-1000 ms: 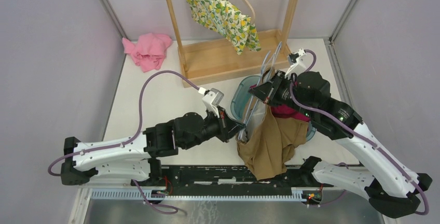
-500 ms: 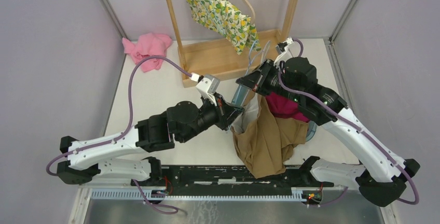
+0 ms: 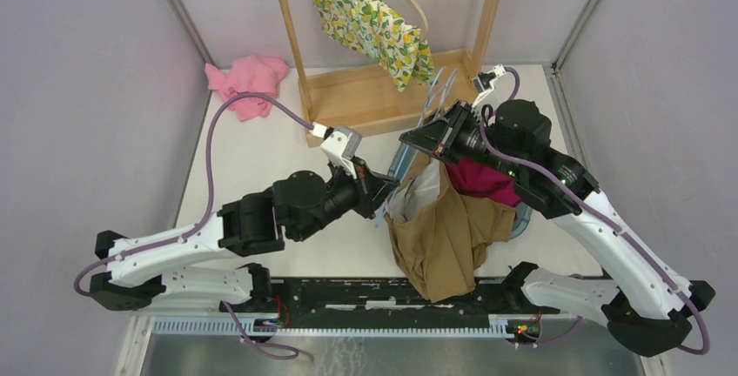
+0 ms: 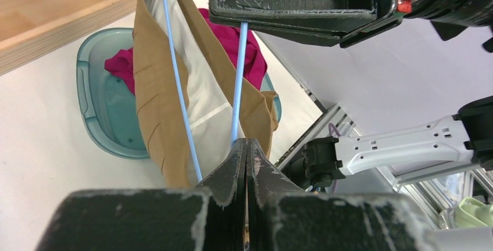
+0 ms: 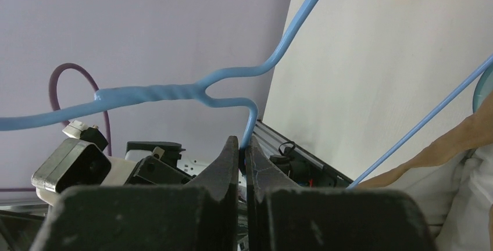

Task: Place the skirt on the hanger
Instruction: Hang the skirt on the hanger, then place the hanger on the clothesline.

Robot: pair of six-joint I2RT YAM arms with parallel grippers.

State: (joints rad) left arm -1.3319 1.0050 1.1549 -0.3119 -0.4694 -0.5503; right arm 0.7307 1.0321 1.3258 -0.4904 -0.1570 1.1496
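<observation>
Both claws are working the hanger (image 5: 151, 94) above the teal basin (image 4: 84, 88).

- My right claw (image 5: 241, 143) is pressed together on the blue wire just under the twisted neck.
- My left claw (image 4: 247, 146) is pressed together too, pinching the lower end of one wire arm, on the near side of the basin.
- The skirt (image 3: 448, 237), tan with a pale lining, is hanging behind both wire arms. It is draping down over the basin's near rim.
- A magenta garment (image 3: 479, 180) is lying inside the basin, behind the skirt.

My read of the step: I am seating the skirt on the wire while lifting it clear of the basin. To do it well:
- I should be holding both pinches firm.
- I should be moving the two arms together, so the thin wire is not twisting or bowing.
- I should be raising until the hem is hanging free of the magenta garment.

Hard to make out:
- I cannot tell whether my left claw is catching fabric along with the wire.
- The hook is running out of the right wrist view.
- From above, my own wrists are covering both fingertips.
</observation>
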